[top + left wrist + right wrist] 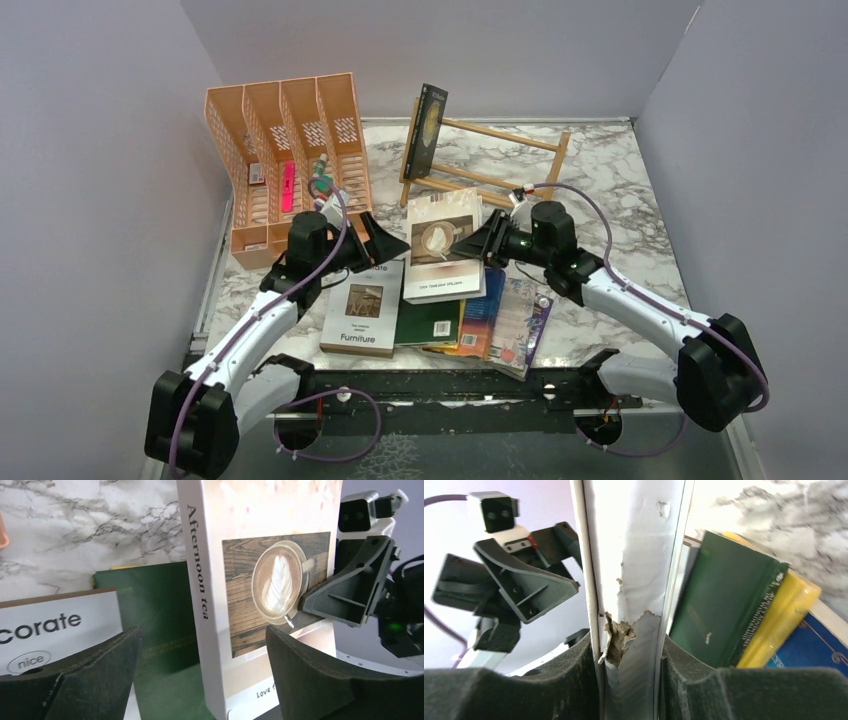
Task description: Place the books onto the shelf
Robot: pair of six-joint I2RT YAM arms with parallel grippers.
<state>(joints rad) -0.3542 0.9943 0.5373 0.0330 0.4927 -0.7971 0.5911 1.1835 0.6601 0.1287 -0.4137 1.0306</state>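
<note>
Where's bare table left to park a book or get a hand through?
Free: table right of the shelf, to the right wall; shelf rails right of the black book. Smaller patch between the book pile and the right arm. Crowded: centre, where the left end effector and right end effector flank the Afternoon tea book, and left, around the orange organiser.

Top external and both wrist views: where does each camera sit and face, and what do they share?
Top external: above, behind the bases, looking down on the marble table; both arms show, left gripper and right gripper flanking the Afternoon tea book.
Left wrist: looks right between its own open fingers at that book's cover.
Right wrist: looks left past its own fingers, shut on the book's torn edge.
Shared: both wrists see that book, the green book and the opposite gripper.
</note>
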